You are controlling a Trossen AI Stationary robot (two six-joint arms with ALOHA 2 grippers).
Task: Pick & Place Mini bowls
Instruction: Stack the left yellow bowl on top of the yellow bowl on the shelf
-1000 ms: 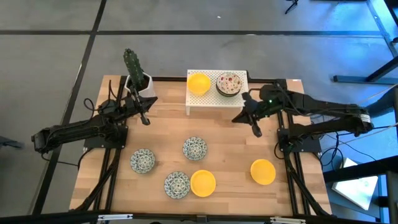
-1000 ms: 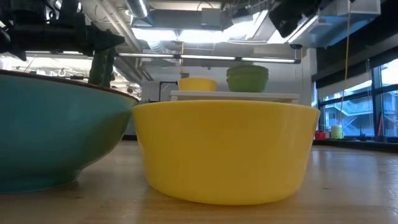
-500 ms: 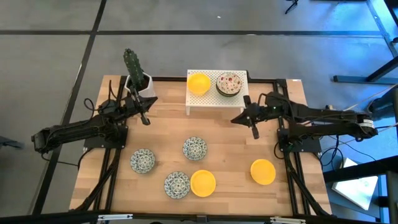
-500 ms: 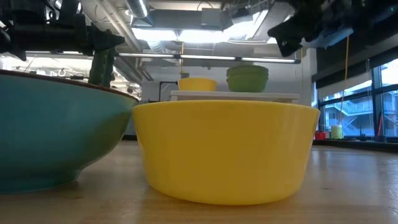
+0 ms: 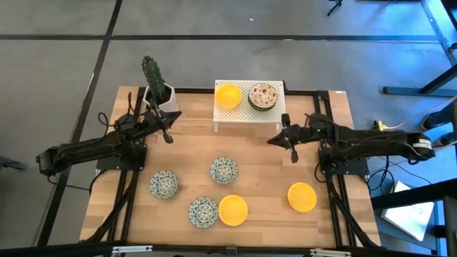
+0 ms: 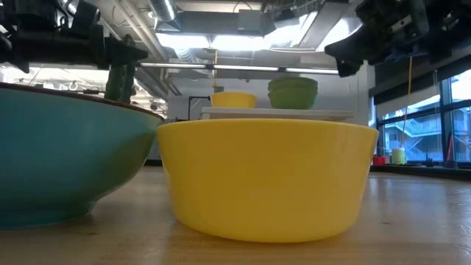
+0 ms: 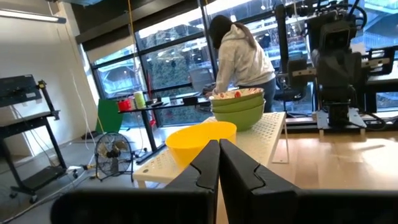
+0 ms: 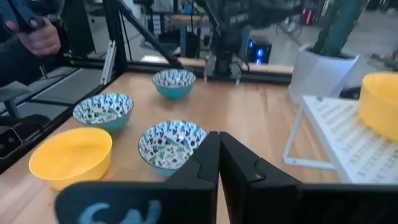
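The right gripper (image 5: 292,148), fingers together and empty, hovers near the white rack (image 5: 248,114), where a yellow bowl (image 5: 228,96) and the stacked floral bowls (image 5: 262,96) sit. Likely a drop-off just ended; five mini bowls remain on the table. The left gripper (image 5: 166,133) waits closed near the cactus pot (image 5: 162,96).

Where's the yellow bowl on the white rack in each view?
High view: yellow bowl at top centre, on the rack's left half.
Low view: small, centre background, above the big near yellow bowl's rim.
Left wrist view: centre, just past the left gripper.
Right wrist view: cut off at the right edge.
Shared landmark: the white rack under it.
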